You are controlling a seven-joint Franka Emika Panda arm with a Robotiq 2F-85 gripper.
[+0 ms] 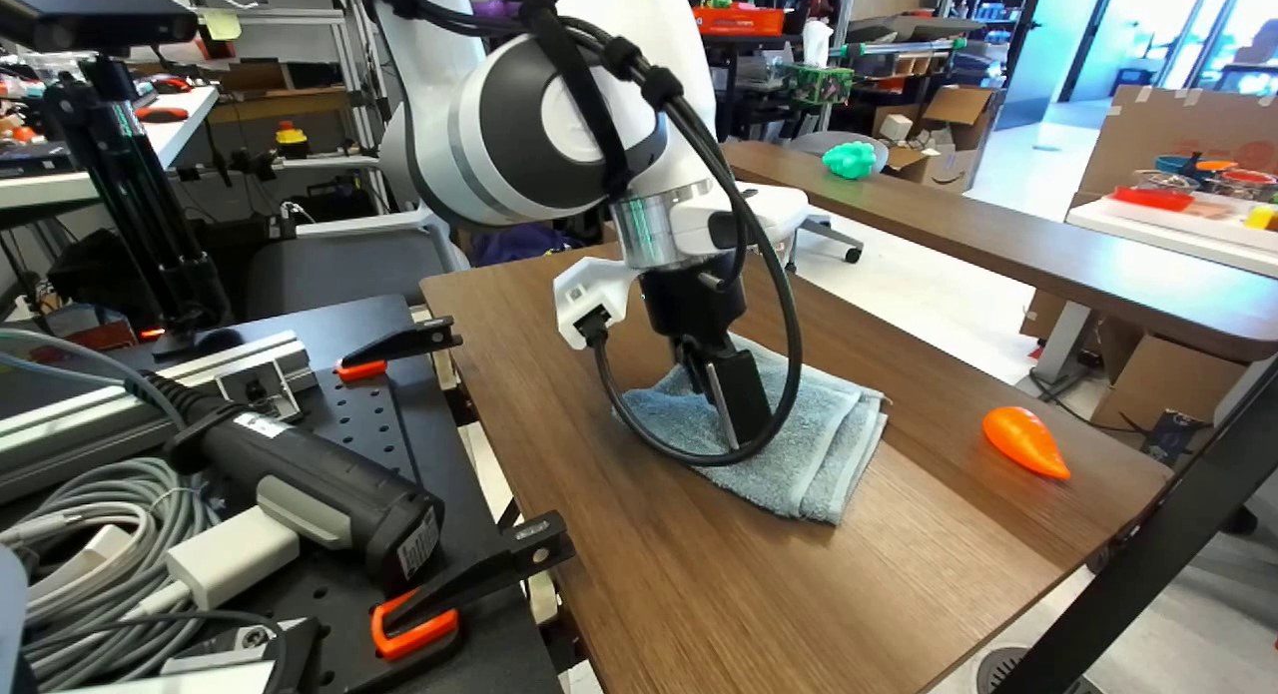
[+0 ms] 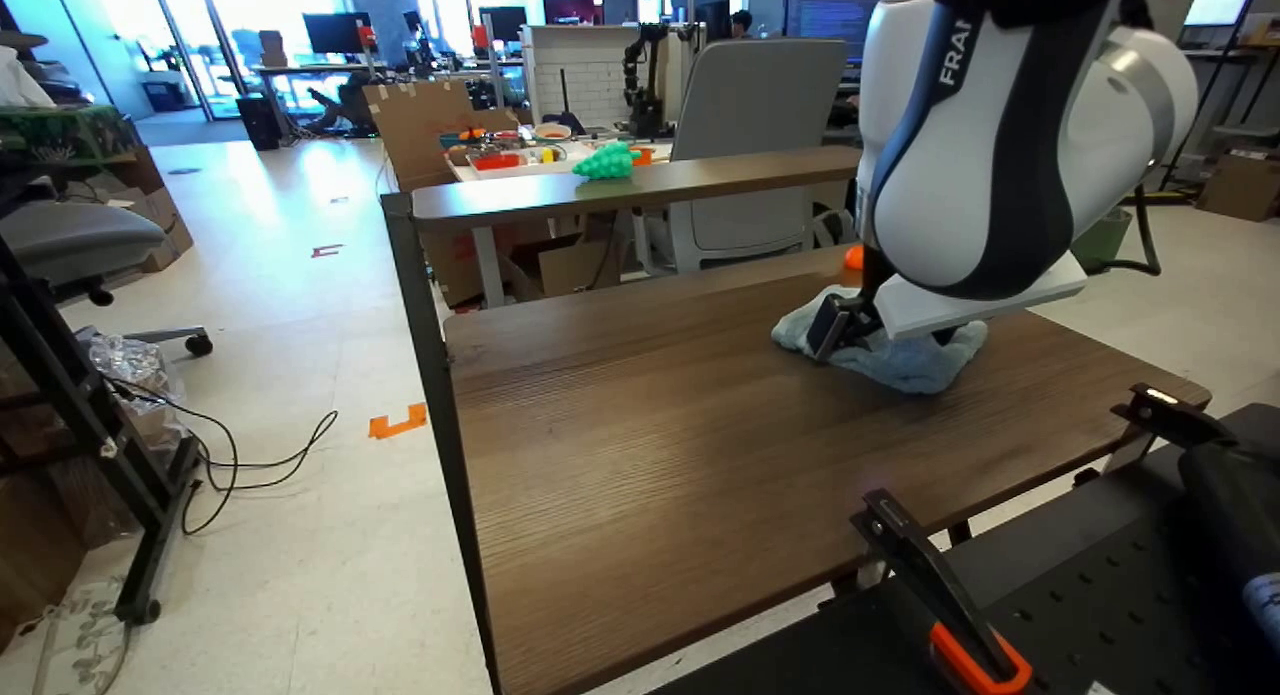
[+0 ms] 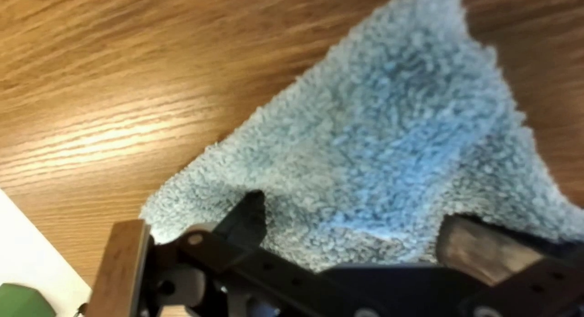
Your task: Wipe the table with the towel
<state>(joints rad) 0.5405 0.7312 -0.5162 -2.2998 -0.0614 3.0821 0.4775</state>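
The light blue-grey towel (image 1: pixel 824 444) lies rumpled and partly folded on the brown wood-grain table (image 1: pixel 689 584). Both exterior views show the arm reaching down onto the towel (image 2: pixel 915 367), with its gripper low against the cloth. Seen from the wrist, my gripper (image 3: pixel 352 212) is open. Its two fingers stand wide apart, tips down in the pile, and the towel (image 3: pixel 378 125) stretches across the gap between them, not pinched. Part of the cloth is hidden beneath the gripper and cable in an exterior view.
An orange drop-shaped object (image 1: pixel 1024 442) rests on the table beyond the towel. Black clamps with orange handles, such as this clamp (image 1: pixel 469 584), grip the table's edge beside a dark perforated bench (image 1: pixel 349 424). A green bumpy object (image 2: pixel 606 161) sits on a separate brown table behind.
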